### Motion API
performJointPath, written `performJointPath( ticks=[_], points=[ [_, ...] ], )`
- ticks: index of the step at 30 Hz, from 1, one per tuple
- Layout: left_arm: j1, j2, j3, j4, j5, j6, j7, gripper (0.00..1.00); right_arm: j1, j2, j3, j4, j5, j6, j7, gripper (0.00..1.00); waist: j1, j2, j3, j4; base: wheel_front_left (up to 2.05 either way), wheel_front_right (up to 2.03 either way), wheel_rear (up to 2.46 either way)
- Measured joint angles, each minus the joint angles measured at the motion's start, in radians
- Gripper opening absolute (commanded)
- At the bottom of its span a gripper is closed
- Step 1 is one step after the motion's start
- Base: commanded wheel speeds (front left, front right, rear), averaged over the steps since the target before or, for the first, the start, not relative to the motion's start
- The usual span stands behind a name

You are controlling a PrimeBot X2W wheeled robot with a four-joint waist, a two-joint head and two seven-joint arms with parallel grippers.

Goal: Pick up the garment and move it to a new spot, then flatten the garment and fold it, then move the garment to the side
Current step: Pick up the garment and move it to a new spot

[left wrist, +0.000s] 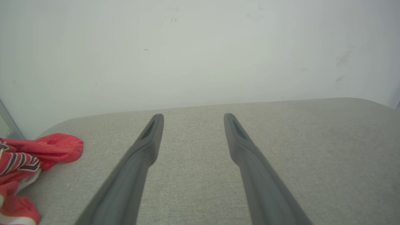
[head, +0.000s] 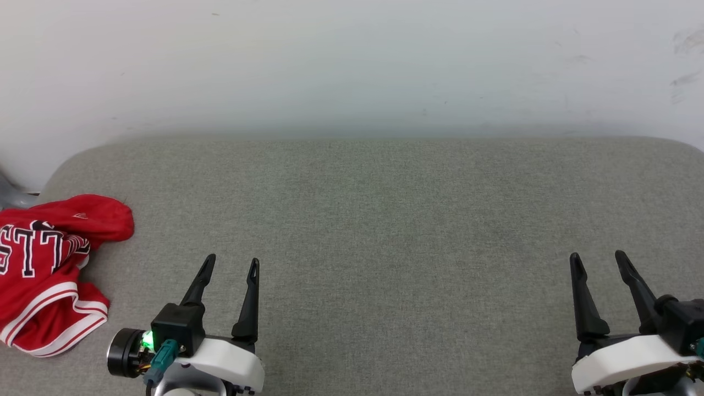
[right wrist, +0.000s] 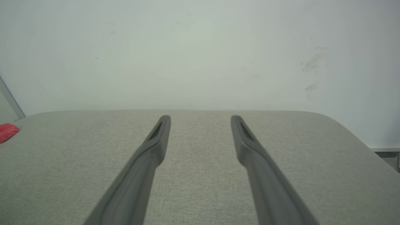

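The garment (head: 47, 269) is a crumpled red jersey with white-and-red striped trim and black block letters, lying at the far left edge of the grey fabric surface (head: 385, 231). It also shows at the left edge of the left wrist view as the garment (left wrist: 34, 156), and a small red corner of the garment (right wrist: 7, 132) appears in the right wrist view. My left gripper (head: 231, 263) stands open at the lower left, just right of the garment and apart from it. At the lower right my right gripper (head: 598, 257) is open too, with nothing between its fingers.
A white wall (head: 352, 60) rises behind the grey surface, whose back corners are rounded. A grey object (head: 11, 195) shows at the far left behind the garment. The wide middle of the surface lies between the two grippers.
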Motion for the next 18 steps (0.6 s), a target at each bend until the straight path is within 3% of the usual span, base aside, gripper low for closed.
performJointPath(
  ticks=[7,18],
  points=[
    [-0.010,-0.006,0.007,0.019,0.021,-0.008,-0.009,1.00,0.001,0.000,-0.003,-0.002,-0.020,0.000,-0.009,1.00,0.0000,0.0000,0.000,0.014,0.00,0.00,0.00],
    [-0.035,-0.010,0.040,0.052,0.008,-0.016,-0.009,1.00,0.003,0.000,0.037,-0.012,-0.017,0.000,-0.013,1.00,0.0000,0.0000,0.008,0.129,0.00,0.00,0.00]
  ],
)
